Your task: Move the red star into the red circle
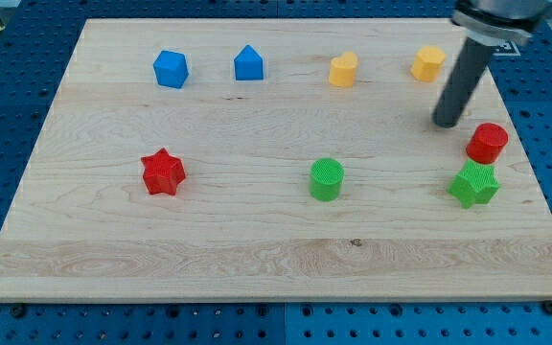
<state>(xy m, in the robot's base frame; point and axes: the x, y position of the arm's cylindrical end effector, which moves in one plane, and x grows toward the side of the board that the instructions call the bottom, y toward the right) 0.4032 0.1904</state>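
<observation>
We are viewing the wooden board [257, 259] with my tip [446, 123] resting near its right edge, just up and left of the red circle [487, 143]; we are carrying no pincer, only a bare rod. The red star [163, 172] is lying well apart, toward the left edge. The green star [473, 184] is sitting just below the red circle, the green cylinder [326, 179] mid-board, two blue blocks [171, 69] and two yellow blocks [343, 70] along the top edge
</observation>
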